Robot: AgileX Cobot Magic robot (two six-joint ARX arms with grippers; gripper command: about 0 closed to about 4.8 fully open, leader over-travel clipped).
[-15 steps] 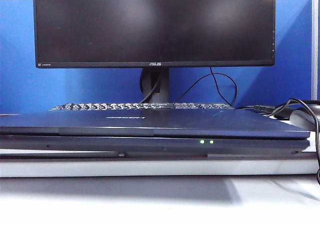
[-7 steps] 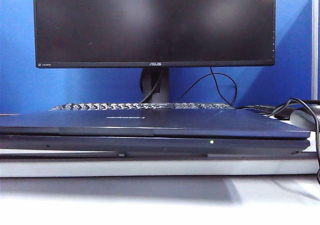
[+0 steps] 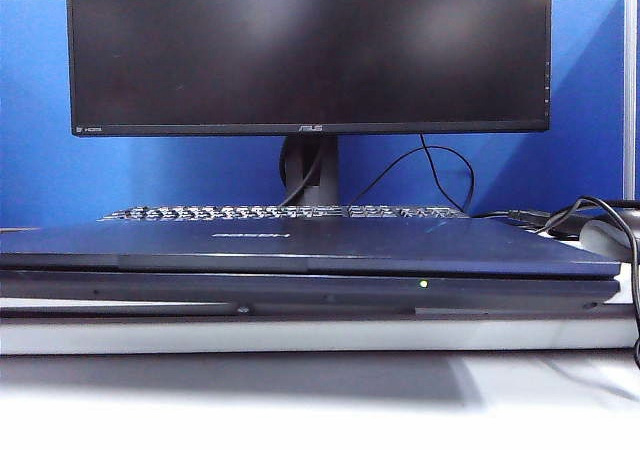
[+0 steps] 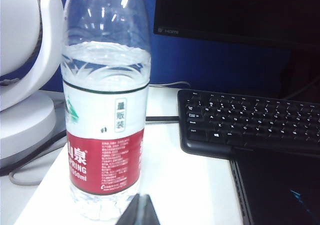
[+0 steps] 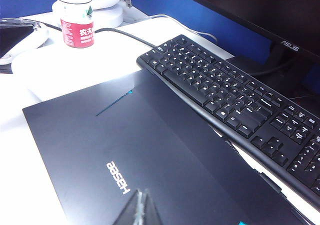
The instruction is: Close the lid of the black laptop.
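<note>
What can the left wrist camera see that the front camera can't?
Only the left wrist view shows the water bottle, the white fan base and the left gripper, fingertips together.

Only the exterior view shows the green LED on the black laptop front edge, under the closed lid.

Both show the ASUS monitor, the separate keyboard and the blue wall. The right gripper hovers over the lid.

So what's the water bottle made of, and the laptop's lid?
The water bottle looks like clear, shiny plastic: you see through it, with glints on top, plus a printed label. The lid looks smooth and matte, dark; metal or plastic, I can't tell.
</note>
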